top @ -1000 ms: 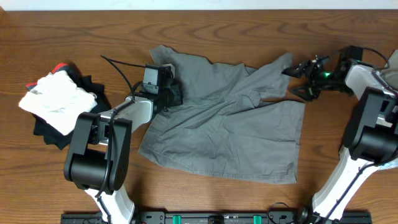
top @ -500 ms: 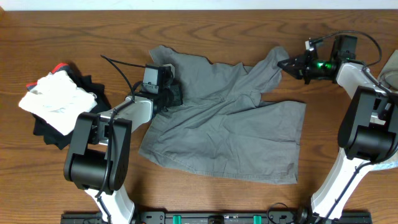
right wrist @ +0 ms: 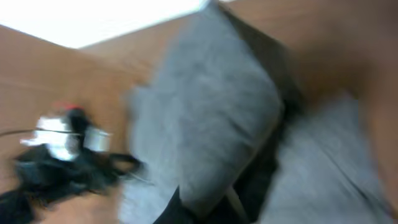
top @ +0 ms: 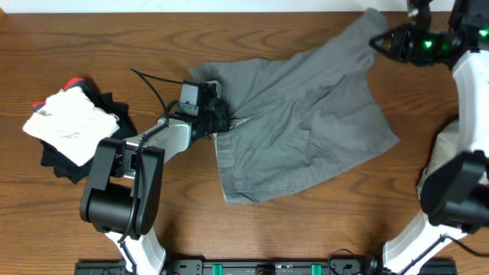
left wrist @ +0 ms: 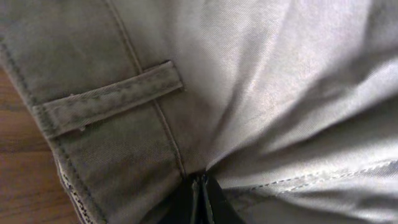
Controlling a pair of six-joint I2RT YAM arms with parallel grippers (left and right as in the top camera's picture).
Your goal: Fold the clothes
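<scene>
The clothes here are grey shorts (top: 306, 130), stretched slantwise across the wooden table between both arms. My left gripper (top: 218, 118) is shut on the waistband edge at the shorts' left end. In the left wrist view the dark jaws (left wrist: 200, 200) pinch the fabric just below a belt loop (left wrist: 106, 102). My right gripper (top: 380, 38) is shut on the far right corner of the shorts and holds it up near the table's back edge. The right wrist view is blurred, with grey cloth (right wrist: 211, 124) hanging from that gripper (right wrist: 208, 208).
A pile of other garments (top: 72, 126), white on top of black with a bit of red, lies at the table's left. A black cable (top: 153, 84) runs over the table to the left wrist. The table's back edge (top: 229, 9) is close behind the shorts.
The right gripper closed on the shorts' right corner and carried it up and back to the far right. The shorts were drawn taut and their near hem slid away. The left gripper kept its grip.
</scene>
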